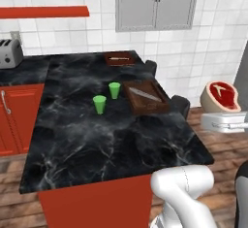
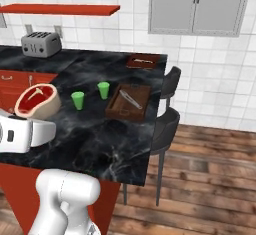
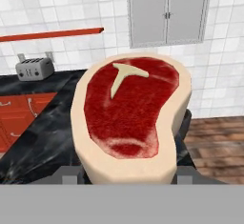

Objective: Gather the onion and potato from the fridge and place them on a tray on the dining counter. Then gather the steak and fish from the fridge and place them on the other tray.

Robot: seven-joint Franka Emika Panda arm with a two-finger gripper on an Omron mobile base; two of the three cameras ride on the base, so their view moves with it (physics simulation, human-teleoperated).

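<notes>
The gripper (image 1: pixel 224 118) is holding the steak (image 1: pixel 221 96), squeezing it from both sides. The steak is standing up on its edge, red face out, with a pale T-shaped bone near its top. In the hand view the steak (image 3: pixel 131 116) is sitting right in front of the camera, just above the finger tips.

In the left base view the steak is hanging in the air past the right edge of the dining counter (image 1: pixel 111 144), over the wooden floor (image 1: pixel 227 149). It is not touching the counter.

A brown tray (image 1: pixel 146 97) with a thin silver utensil on it is lying near the right edge of the counter, about halfway along. Another tray (image 1: pixel 119 58) is lying at the far right corner. Two green cups (image 1: pixel 107 97) are standing just beside the nearer tray, on its left. They are close together but not touching. The whole near half of the counter is bare black stone.

Two dark stools (image 2: pixel 165 121) are standing against the right edge of the counter, by the trays. A toaster (image 2: pixel 41 44) is sitting far away at the back left, by the tiled wall.
</notes>
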